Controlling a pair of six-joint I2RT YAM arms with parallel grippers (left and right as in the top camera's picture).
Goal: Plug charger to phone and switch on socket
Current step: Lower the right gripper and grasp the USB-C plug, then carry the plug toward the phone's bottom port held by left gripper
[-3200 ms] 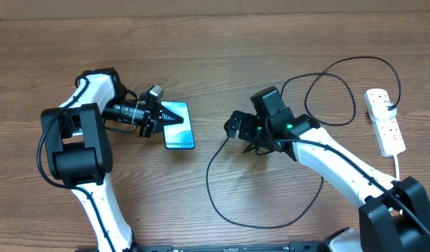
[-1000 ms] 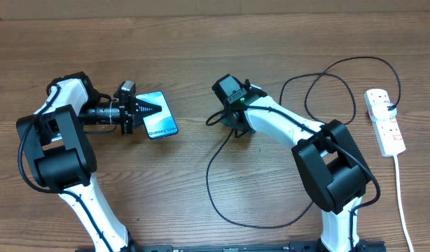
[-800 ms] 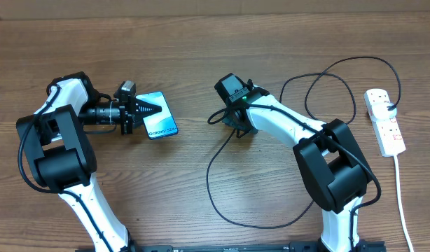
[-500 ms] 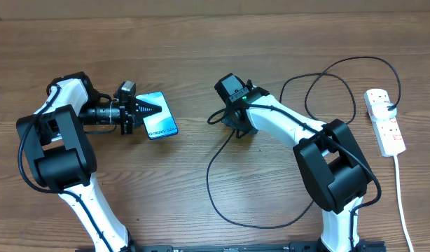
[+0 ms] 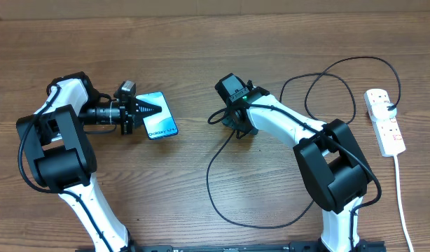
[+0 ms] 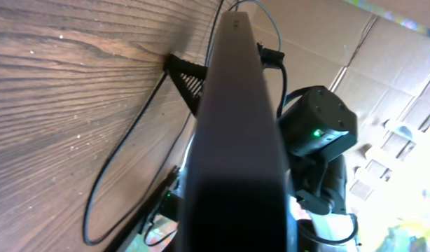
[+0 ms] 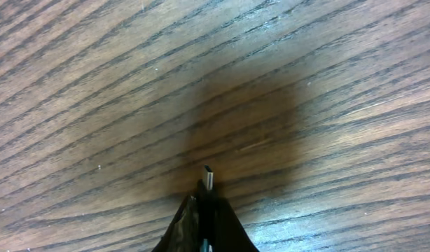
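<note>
Both arms have shifted lately: left hand grips slim blue-screened phone, right hand pinches tip of thin black charger; skewed approach risks jamming.

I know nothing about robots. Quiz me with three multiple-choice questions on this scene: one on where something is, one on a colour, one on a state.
1. Where does the socket lie? A) between the arms B) near the table's right edge C) near its left edge
2. What colour is the charger cable? A) black B) white C) red
3. Is the charger's tip in the phone yet? A) yes, plugged in B) no, lying loose C) no, pinched in the right fingers

Answers: 1 B, the overhead view shows it far right. 2 A, it loops darkly over the wood. 3 C, the right wrist view shows the tip between the fingers, only wood ahead.
</note>
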